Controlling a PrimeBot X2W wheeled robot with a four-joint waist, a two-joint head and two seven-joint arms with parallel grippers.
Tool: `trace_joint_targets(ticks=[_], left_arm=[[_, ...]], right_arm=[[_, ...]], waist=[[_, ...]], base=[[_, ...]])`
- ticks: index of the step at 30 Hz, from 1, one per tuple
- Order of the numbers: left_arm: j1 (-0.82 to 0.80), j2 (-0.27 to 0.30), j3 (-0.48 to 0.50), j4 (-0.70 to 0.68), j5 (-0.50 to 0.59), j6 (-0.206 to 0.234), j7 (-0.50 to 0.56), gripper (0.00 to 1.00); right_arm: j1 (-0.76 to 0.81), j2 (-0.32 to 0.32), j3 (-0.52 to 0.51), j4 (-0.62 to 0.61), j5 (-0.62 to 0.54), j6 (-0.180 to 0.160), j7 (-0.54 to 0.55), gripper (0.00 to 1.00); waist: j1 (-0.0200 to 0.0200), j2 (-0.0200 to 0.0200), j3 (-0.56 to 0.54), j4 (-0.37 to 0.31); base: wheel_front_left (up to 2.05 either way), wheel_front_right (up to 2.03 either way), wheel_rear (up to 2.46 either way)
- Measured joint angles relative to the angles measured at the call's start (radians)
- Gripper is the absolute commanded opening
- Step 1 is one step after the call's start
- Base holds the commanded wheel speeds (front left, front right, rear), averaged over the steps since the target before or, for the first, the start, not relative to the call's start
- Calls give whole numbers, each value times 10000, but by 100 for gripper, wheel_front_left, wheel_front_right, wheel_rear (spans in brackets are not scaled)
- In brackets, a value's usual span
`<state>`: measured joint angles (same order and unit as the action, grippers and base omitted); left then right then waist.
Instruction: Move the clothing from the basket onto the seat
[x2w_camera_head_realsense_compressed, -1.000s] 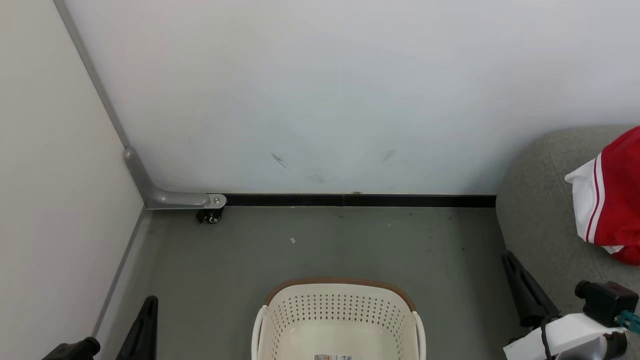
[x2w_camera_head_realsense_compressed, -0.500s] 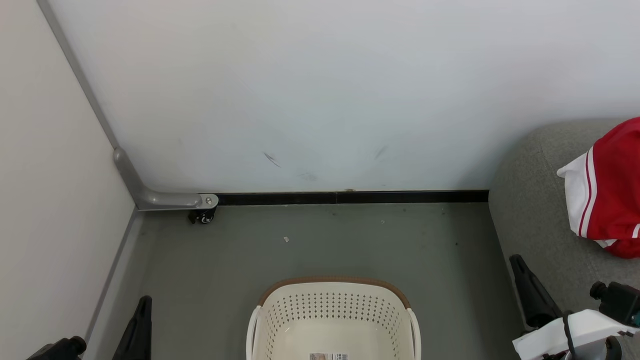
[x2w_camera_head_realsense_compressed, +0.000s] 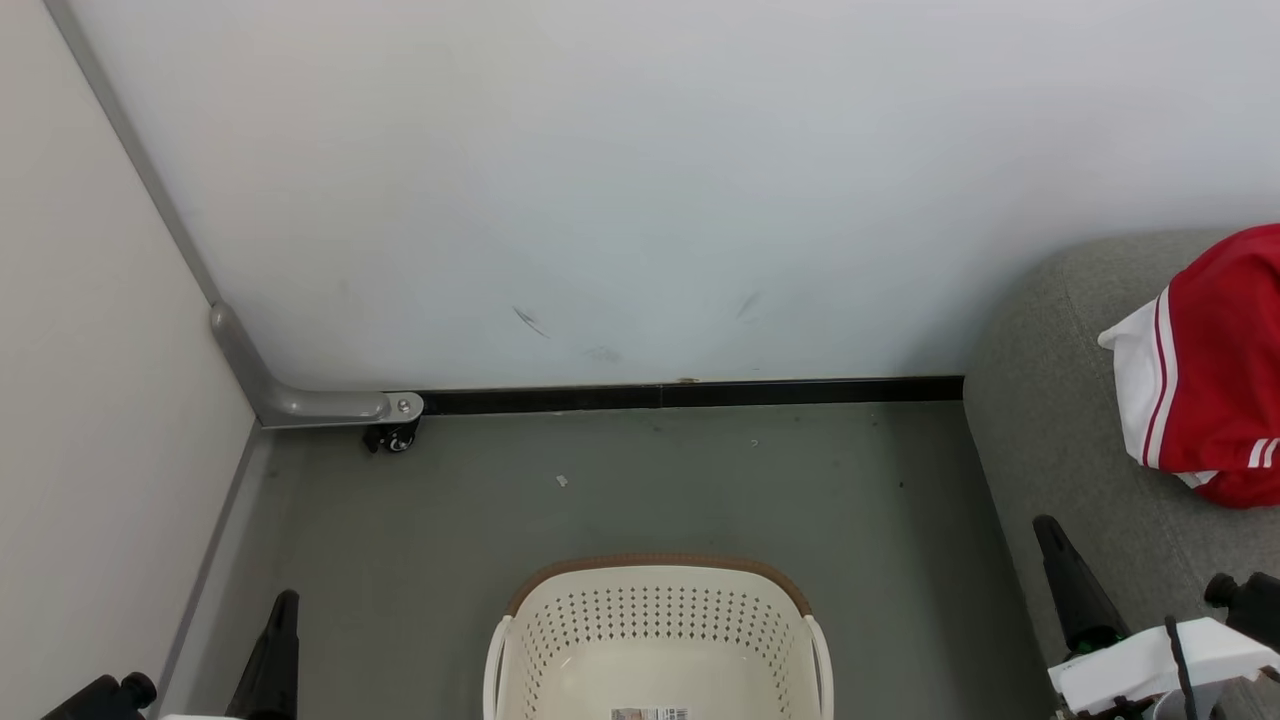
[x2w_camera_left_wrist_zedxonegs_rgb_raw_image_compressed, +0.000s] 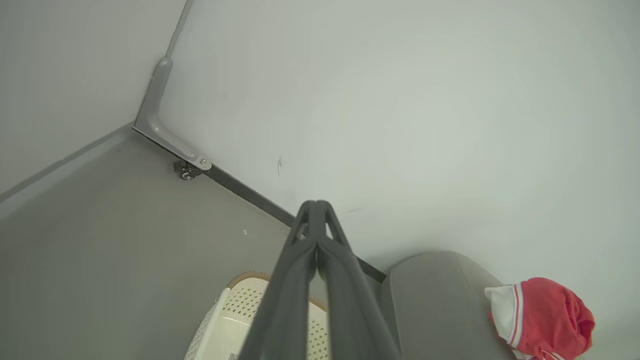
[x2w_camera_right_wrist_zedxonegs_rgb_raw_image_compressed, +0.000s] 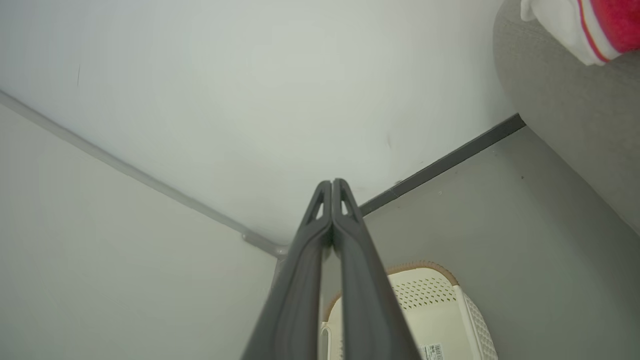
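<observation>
Clothing (x2w_camera_head_realsense_compressed: 1215, 370) and basket (x2w_camera_head_realsense_compressed: 655, 620) partly cropped.

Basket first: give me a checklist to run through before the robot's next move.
1. Basket emptied: cannot tell; the part in view is bare, its near end is out of frame.
2. Clothing on the sofa: ok, a red heap lies there.
3. Both garments in that heap: cannot tell.
4. Left claw shut and empty: ok.
5. Right claw shut and empty: ok.
</observation>
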<state>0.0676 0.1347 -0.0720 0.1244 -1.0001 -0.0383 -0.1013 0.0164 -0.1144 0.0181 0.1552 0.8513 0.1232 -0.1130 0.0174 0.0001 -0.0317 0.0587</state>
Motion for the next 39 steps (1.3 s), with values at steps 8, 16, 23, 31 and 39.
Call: trace_joint_targets(ticks=[8,16,23,31,39], left_arm=[[-151,-75,159,224,-928,-100,268,0],[-296,-169,320,439,-1843,-192,502,0],[-448,-282,443,585,-2556,-274,711,0],[-664,-376,619,784,-3457,-447,993,0],[-835,-477,769,974,-4383,-548,1252,0]], right_arm=[[-8,56,-117,180,1172,0,238,0],[-96,115,-290,360,2328,-2,529,0],[-257,153,-384,472,3175,0,734,0],[-291,198,-518,600,4341,0,972,0],[-471,247,-675,769,5486,0,1221,0]], waist=[[-45,0,33,-86],[-116,0,117,-173],[-149,0,184,-238],[-162,0,247,-326],[-166,0,285,-413]], base=[[0,0,0],[0,0,0],[0,0,0],[0,0,0],[0,0,0]])
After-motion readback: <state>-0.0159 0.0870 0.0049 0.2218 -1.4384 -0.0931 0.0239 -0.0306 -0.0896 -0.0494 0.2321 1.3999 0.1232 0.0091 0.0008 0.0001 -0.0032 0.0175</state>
